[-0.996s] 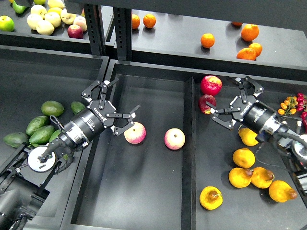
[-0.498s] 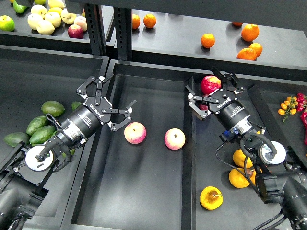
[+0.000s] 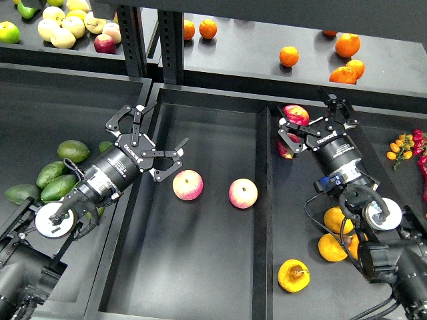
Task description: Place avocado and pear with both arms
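Several green avocados (image 3: 59, 187) lie in the left bin, beside and partly under my left arm. My left gripper (image 3: 160, 135) is open and empty, over the left edge of the middle bin, just up-left of a pink-yellow apple (image 3: 188, 185). Yellow-orange pears lie in the right bin: one with a brown stem (image 3: 293, 275) near the front, others (image 3: 335, 220) partly hidden by my right arm. My right gripper (image 3: 312, 117) is open and empty, over two red apples (image 3: 294, 113) at the back of the right bin, well away from the pears.
A second pink-yellow apple (image 3: 243, 193) lies in the middle bin (image 3: 200, 280). A divider wall (image 3: 263, 220) separates the middle and right bins. The back shelf holds oranges (image 3: 289, 56) and pale apples (image 3: 63, 30). Small tomatoes (image 3: 402, 145) lie far right.
My right gripper swung left toward the red apples, then shifted slightly right and up. My left gripper drew back up-left from the pink-yellow apple and has since held still. Both stayed open.
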